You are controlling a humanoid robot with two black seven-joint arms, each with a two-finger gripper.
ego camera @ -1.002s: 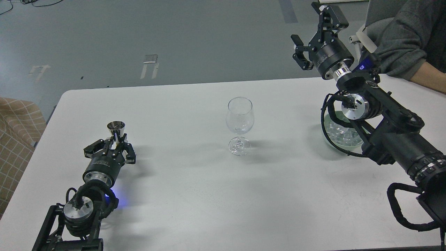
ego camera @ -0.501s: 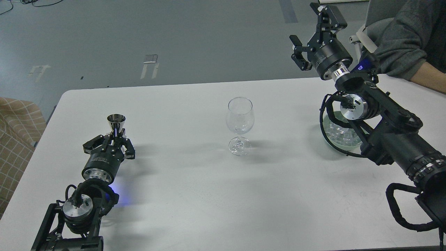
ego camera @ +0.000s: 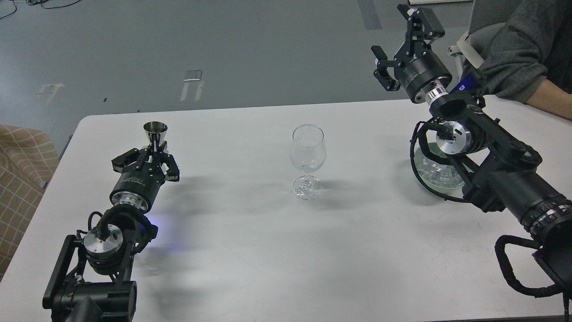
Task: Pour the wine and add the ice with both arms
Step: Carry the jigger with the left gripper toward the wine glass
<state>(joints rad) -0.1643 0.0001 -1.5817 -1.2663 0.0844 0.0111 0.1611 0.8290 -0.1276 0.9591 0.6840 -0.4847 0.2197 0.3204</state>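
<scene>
A clear stemmed wine glass (ego camera: 307,160) stands upright and empty in the middle of the white table (ego camera: 250,250). My left gripper (ego camera: 154,150) is shut on the stem of a small shiny metal measuring cup (ego camera: 155,132) and holds it upright above the table's left part. My right gripper (ego camera: 400,40) is open and empty, raised high above the table's far right edge. Ice (ego camera: 440,173) lies as clear cubes in a pale green bowl (ego camera: 421,158), partly hidden behind my right arm.
A person's grey-sleeved arm (ego camera: 514,58) rests at the far right corner of the table. A beige checked cloth (ego camera: 20,165) lies off the table's left edge. Grey floor lies beyond the far edge.
My left gripper has lifted the metal cup and carried it up and away from me. My right gripper has not moved and stays open.
</scene>
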